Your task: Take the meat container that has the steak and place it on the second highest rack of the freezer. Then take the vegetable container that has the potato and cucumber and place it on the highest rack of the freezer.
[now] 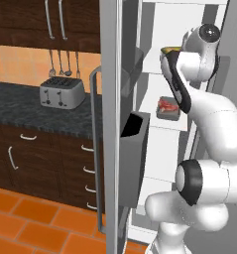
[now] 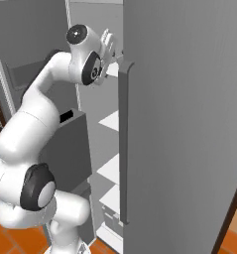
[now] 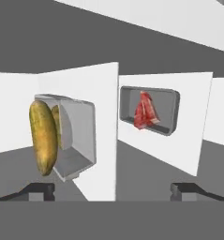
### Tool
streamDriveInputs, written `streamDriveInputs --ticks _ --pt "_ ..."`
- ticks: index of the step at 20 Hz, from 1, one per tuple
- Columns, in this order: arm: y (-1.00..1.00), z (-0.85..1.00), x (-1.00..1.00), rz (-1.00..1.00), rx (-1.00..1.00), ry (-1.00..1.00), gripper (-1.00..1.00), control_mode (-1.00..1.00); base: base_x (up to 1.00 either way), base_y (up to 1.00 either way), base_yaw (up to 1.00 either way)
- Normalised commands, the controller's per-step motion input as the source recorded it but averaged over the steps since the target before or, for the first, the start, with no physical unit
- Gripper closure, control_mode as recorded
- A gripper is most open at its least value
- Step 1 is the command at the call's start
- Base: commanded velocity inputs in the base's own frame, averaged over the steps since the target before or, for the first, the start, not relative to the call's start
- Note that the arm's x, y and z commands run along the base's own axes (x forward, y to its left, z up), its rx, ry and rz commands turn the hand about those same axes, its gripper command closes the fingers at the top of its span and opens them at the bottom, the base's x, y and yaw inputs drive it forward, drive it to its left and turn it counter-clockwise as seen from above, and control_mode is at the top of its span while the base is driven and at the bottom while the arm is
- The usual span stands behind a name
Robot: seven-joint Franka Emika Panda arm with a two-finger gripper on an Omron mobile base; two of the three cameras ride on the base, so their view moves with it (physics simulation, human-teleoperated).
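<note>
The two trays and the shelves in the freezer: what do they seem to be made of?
Vegetable tray: probably matte grey plastic or metal; thin walls, rounded corners, no shine.
Steak tray: same grey look, likely the same material.
Shelves: flat, opaque white panels, seemingly plastic or painted sheet; a plain render, so this stays open.
Steak: raw red meat with pale streaks.

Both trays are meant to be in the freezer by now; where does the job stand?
Nearly finished, it seems. The grey tray with the red steak sits on a white shelf. The grey tray with the yellow-tan potato rests on the white shelf above. The fingers stand open, holding nothing. Left: withdrawing the arm; whether these are the top racks isn't clear.
</note>
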Motion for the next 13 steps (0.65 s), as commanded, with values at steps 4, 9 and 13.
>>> streamDriveInputs --ticks 4,9,13 --pt "0.3 0.0 -1.0 0.0 -0.03 -0.06 -1.0 -1.0 0.0 0.0 0.0" --pt "0.1 -0.07 -1.0 0.0 0.0 0.0 -1.0 -1.0 0.0 0.0 0.0" --pt "0.1 -0.2 -1.0 0.0 0.0 0.06 -1.0 -1.0 0.0 0.0 0.0"
